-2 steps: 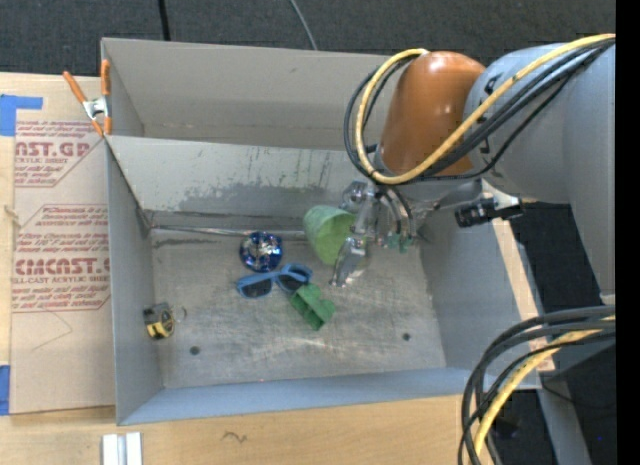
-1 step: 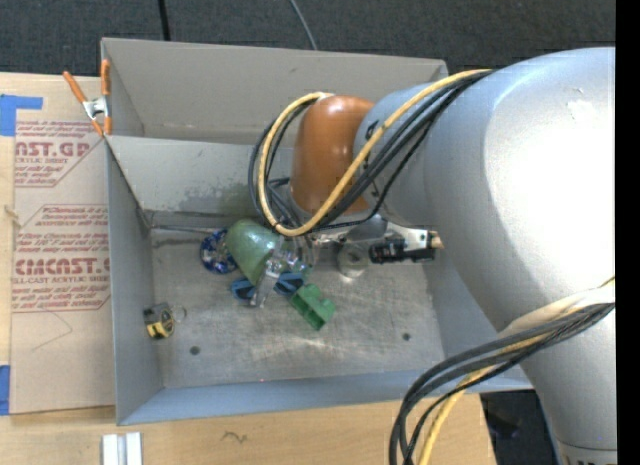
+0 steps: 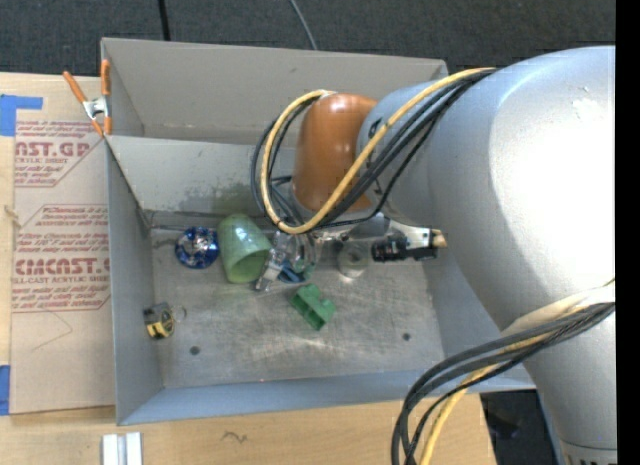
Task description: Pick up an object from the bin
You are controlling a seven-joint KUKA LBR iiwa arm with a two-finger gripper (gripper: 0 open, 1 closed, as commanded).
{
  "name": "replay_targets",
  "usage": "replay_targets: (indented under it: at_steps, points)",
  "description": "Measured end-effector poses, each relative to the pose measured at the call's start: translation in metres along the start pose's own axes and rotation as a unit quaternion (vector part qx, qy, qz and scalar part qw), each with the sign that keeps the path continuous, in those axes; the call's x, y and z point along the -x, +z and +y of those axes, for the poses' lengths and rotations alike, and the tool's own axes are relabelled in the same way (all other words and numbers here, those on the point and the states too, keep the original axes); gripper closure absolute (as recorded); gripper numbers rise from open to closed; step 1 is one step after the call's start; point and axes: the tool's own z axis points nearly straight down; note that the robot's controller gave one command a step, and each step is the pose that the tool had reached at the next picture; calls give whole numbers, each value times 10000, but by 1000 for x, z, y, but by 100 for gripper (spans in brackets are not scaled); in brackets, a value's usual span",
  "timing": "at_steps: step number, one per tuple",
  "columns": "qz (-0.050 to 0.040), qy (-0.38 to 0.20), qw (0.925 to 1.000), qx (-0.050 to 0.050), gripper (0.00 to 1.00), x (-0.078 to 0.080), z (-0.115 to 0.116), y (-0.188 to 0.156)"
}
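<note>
My gripper (image 3: 283, 261) is low in the middle of the bin, under the arm's orange cover. A pale green cup (image 3: 241, 246) lies on its side right against the gripper's left. A small blue thing (image 3: 294, 274) sits at the gripper's tip, partly hidden by it. Just below and to the right, a dark green block (image 3: 314, 306) lies apart on the bin floor.
A round blue and silver thing (image 3: 197, 248) rests near the bin's left wall. A small black and yellow piece (image 3: 158, 322) lies at the front left. A clear roundish thing (image 3: 351, 264) sits right of the gripper. The arm covers the bin's right side.
</note>
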Motion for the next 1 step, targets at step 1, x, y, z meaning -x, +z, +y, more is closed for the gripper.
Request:
replay_targets:
  at_steps: [1]
  points:
    - [-36, -1022, 9948, 3, 100, 10, -32, -151]
